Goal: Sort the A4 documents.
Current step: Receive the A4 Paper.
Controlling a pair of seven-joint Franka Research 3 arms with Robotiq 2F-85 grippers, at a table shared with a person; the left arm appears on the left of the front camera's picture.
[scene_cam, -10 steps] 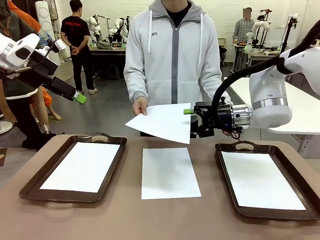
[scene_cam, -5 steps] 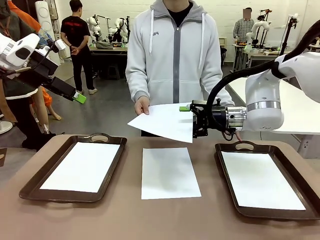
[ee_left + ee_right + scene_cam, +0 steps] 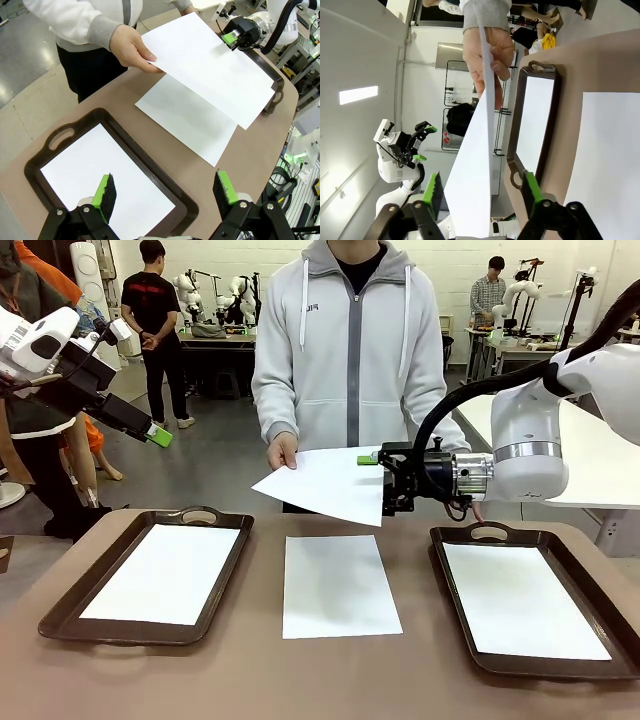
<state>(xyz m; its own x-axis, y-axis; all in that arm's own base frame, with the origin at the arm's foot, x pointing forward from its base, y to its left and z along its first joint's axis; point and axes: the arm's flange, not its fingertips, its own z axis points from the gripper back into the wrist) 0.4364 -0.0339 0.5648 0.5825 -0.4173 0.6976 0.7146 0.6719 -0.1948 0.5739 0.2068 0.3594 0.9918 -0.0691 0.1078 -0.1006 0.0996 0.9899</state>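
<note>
A brown table [image 3: 250, 680] runs across the foreground. On its left side sits a dark brown handled tray [image 3: 60, 615] with one white A4 sheet [image 3: 160, 573] lying flat inside. In the middle of the table, between the trays, a second white sheet [image 3: 338, 585] lies directly on the tabletop. On the right sits a matching tray [image 3: 452, 600], and it also holds a flat white sheet [image 3: 520, 600].

Above the far edge of the table, a fourth sheet [image 3: 325, 483] is in the air, tilted. A person's hand [image 3: 282, 451] pinches its corner on the left. The right gripper [image 3: 380, 483] reaches in sideways at the sheet's opposite edge. Its two green-padded fingers stand one on each side of the paper. In the right wrist view the fingers are apart with the sheet's edge between them, so the claw is released and not clamped on the paper.

The left gripper [image 3: 158, 435] is raised high at the left, well apart from the sheets. Its fingers are spread wide and nothing is between them.

The person, in a light grey zip hoodie, stands at the far side of the table.
</note>
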